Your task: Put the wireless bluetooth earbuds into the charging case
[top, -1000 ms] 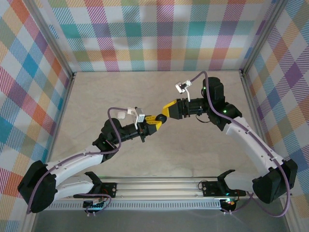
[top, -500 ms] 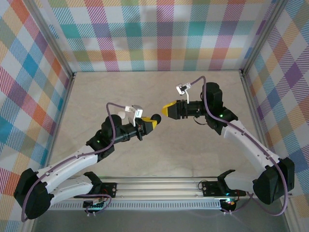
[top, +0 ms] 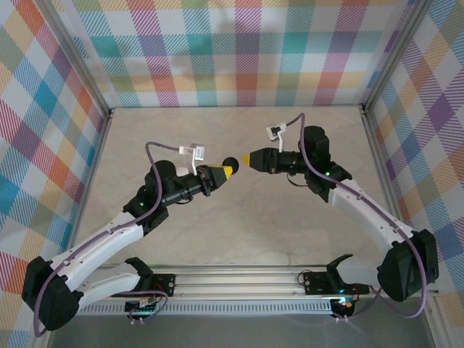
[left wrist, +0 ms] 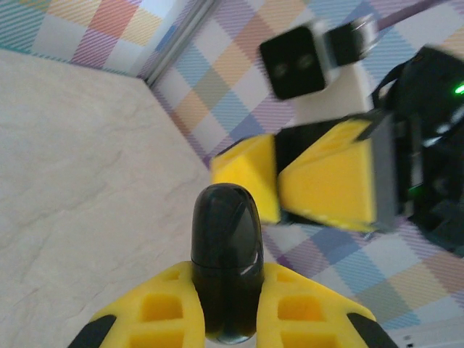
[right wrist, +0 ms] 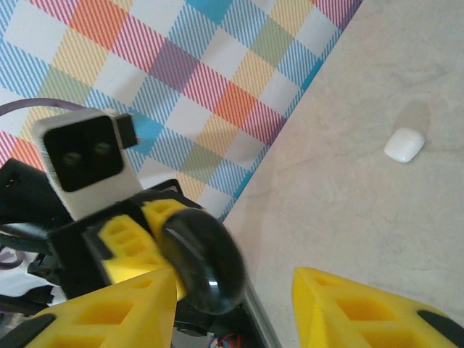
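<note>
Bottom centre of the left wrist view, the left gripper (left wrist: 226, 283) clamps the glossy black rounded plastic charging case (left wrist: 226, 235) between its yellow fingers (left wrist: 181, 286), which hide its lower sides. Beyond, centre right, blurred and cut by the frame edge, the right gripper (left wrist: 278, 185) faces the case with yellow fingers parted, holding nothing. Farthest, upper right of the right wrist view, a small white rounded object (right wrist: 404, 145) lies on the beige marbled tabletop (right wrist: 377, 232), too small to identify.
</note>
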`<state>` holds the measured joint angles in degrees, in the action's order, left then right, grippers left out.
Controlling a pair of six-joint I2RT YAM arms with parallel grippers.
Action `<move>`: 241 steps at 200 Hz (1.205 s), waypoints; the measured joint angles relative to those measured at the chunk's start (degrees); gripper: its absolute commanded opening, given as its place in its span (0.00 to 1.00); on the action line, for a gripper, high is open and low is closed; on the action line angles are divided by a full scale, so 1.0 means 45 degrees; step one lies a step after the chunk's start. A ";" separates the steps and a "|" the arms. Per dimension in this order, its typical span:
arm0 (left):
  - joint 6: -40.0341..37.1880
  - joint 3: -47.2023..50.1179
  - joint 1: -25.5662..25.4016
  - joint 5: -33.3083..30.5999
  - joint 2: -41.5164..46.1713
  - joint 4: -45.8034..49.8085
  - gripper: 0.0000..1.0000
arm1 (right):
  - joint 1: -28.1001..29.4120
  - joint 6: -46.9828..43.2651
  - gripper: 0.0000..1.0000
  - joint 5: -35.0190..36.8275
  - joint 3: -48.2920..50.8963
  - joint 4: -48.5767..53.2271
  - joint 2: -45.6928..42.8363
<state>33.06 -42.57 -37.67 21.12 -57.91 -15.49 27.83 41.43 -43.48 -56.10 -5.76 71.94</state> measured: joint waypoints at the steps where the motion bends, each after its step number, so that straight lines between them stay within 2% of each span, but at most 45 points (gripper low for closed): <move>1: 0.0015 0.0000 0.0000 0.0000 0.0000 -0.0015 0.00 | 0.0000 0.0029 0.46 -0.0015 0.0015 -0.0024 0.0015; 79: 0.1520 0.0010 0.0000 0.0340 -0.0908 -0.1923 0.00 | 0.0194 0.0651 0.44 -0.0699 0.0053 -0.0772 0.0209; 93: 0.1724 0.0010 0.0000 0.0452 -0.1010 -0.2025 0.00 | 0.0311 0.0627 0.39 -0.0869 0.0049 -0.0865 0.0219; 124: 0.2045 -0.0078 0.0102 0.0806 -0.1171 -0.2317 0.00 | 0.0248 0.0743 0.17 -0.1141 0.0015 -0.1141 0.0432; 142: 0.2152 -0.0146 0.0228 0.0962 -0.1219 -0.2356 0.00 | 0.0175 0.0908 0.11 -0.1268 0.0000 -0.1535 0.0559; 165: 0.2176 -0.0175 0.0243 0.0971 -0.1180 -0.2365 0.00 | 0.0151 0.1093 0.09 -0.1418 0.0000 -0.1855 0.0612; 169: 0.2166 -0.0175 0.0243 0.0962 -0.1161 -0.2351 0.03 | 0.0151 0.1093 0.08 -0.1443 0.0000 -0.1885 0.0627; 178: 0.2123 -0.0185 0.0243 0.0952 -0.1107 -0.2268 0.18 | 0.0155 0.1098 0.08 -0.1491 0.0005 -0.1953 0.0631; 189: 0.1967 -0.0248 0.0238 0.0918 -0.1044 -0.2098 0.41 | 0.0170 0.1088 0.07 -0.1511 0.0019 -0.2021 0.0636; 209: 0.1617 -0.0534 0.0199 0.0908 -0.1044 -0.1253 0.65 | 0.0325 0.1025 0.06 -0.1491 0.0034 -0.2229 0.0636; 215: 0.1438 -0.0622 0.0175 0.0874 -0.1039 -0.0971 0.77 | 0.0321 0.0957 0.06 -0.1491 0.0034 -0.2239 0.0636; 223: 0.1277 -0.0787 0.0170 0.0758 -0.1015 -0.0427 0.98 | 0.0321 0.0821 0.06 -0.1491 0.0034 -0.2200 0.0636; 241: 0.0680 -0.1166 0.0151 0.0165 -0.0787 0.1035 1.00 | 0.0112 0.0481 0.06 -0.1384 0.0034 -0.1875 0.0636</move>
<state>36.12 -47.81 -36.99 21.87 -61.45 -10.83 28.34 43.59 -49.71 -55.94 -14.20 74.81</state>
